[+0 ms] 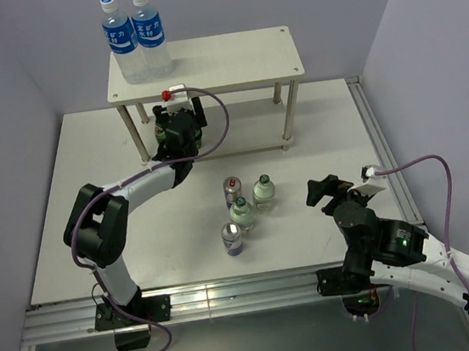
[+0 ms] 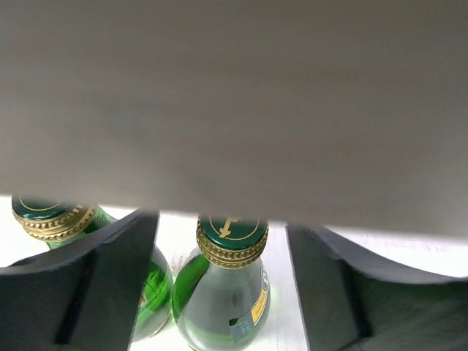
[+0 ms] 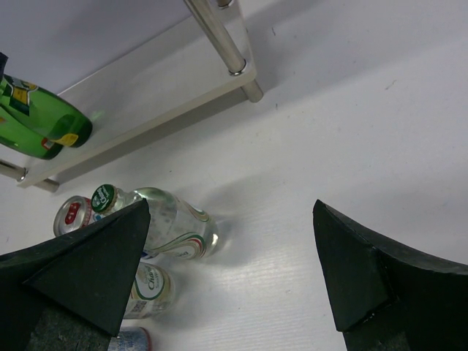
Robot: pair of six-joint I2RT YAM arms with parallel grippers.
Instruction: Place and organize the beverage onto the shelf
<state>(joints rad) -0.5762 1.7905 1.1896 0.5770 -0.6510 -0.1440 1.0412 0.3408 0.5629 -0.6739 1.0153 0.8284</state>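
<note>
The cream two-tier shelf stands at the back. My left gripper reaches in under its top board over the lower tier. In the left wrist view it is open, its fingers either side of a dark green bottle with small gaps. The second green bottle stands just left of it. Two clear bottles and two cans stand together on the table. My right gripper is open and empty, right of that group.
Two tall water bottles stand on the top board's left end. Thin metal legs hold the boards at the corners. The underside of the top board hangs close above my left gripper.
</note>
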